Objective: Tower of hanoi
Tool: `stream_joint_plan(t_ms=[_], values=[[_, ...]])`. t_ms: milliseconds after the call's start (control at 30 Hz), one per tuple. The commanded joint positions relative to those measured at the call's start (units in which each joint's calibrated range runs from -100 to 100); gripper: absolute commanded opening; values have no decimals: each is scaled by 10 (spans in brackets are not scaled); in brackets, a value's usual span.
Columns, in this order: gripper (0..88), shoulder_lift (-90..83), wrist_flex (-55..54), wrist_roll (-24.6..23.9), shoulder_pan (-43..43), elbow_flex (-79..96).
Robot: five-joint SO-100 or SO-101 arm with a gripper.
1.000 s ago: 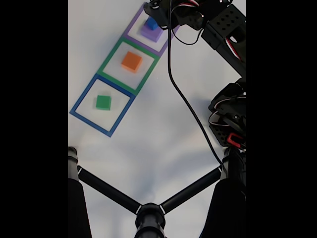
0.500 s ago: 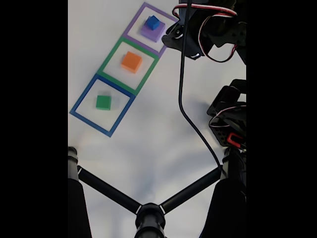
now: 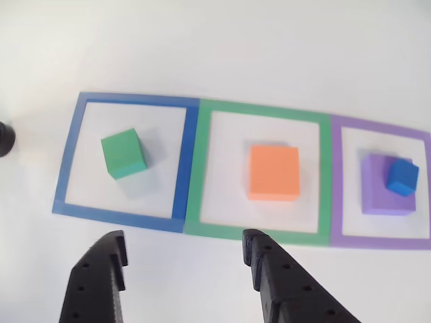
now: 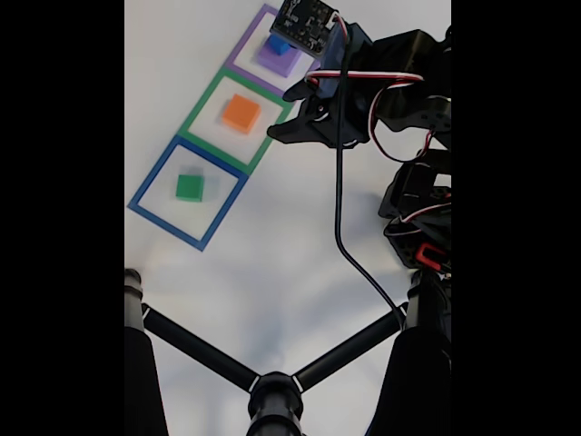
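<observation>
In the other view the gripper hangs wide open and empty, best lowered squarely over 1 block, with green, orange and blue on purple; in the fixed view each taped square holds its block.

End effector open, empty
</observation>
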Motion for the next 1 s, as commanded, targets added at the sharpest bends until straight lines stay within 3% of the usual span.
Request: stream_joint_plan(t_ms=[0, 133, 333, 867, 967], values=[[263, -32, -161, 6, -20, 136], [317, -20, -307, 6, -35, 241], [407, 28, -662, 6, -50, 461], [406, 378, -1104, 6, -79, 511], [417, 444, -1146, 6, -81, 486]])
